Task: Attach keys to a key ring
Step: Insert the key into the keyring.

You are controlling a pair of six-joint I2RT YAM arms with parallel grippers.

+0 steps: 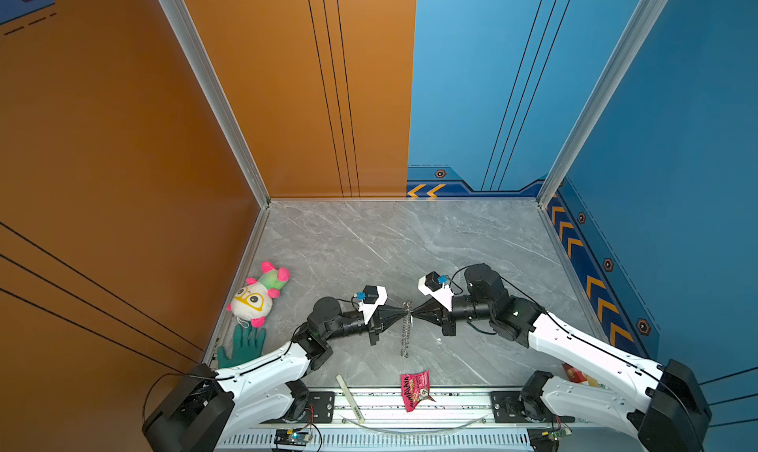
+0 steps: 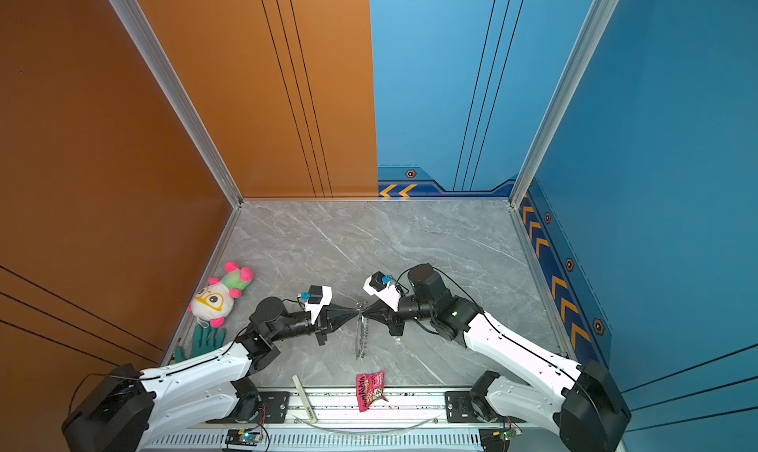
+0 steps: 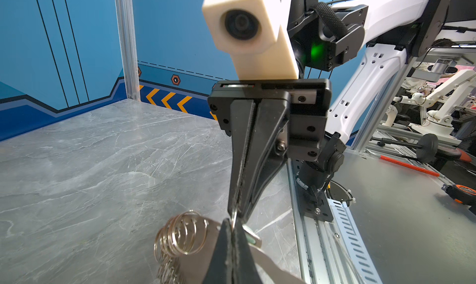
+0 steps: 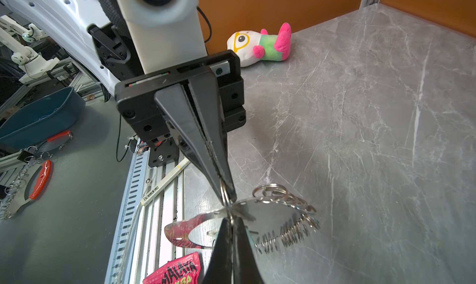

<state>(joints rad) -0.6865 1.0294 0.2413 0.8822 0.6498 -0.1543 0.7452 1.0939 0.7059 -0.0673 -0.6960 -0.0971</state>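
The key ring [image 1: 406, 335] hangs above the middle of the grey tabletop in both top views: a flat shiny band [image 4: 273, 213] edged with many small silver rings [image 3: 185, 233]. My left gripper [image 1: 403, 311] and right gripper [image 1: 412, 313] meet tip to tip at its upper end. Both are shut on one thin silver ring [image 4: 224, 192] of the key ring. In the wrist views the tips of the left gripper [image 3: 233, 222] and the right gripper [image 4: 231, 219] almost touch the other arm's fingers. I cannot make out the keys for certain; a pale greenish bit [image 3: 251, 240] shows beside the left fingertips.
A plush toy [image 1: 258, 294] and a green glove [image 1: 244, 345] lie by the left wall. A red snack packet [image 1: 416, 390] and a white strip [image 1: 350, 398] lie at the front edge by the metal rail [image 1: 451, 405]. Walls enclose three sides.
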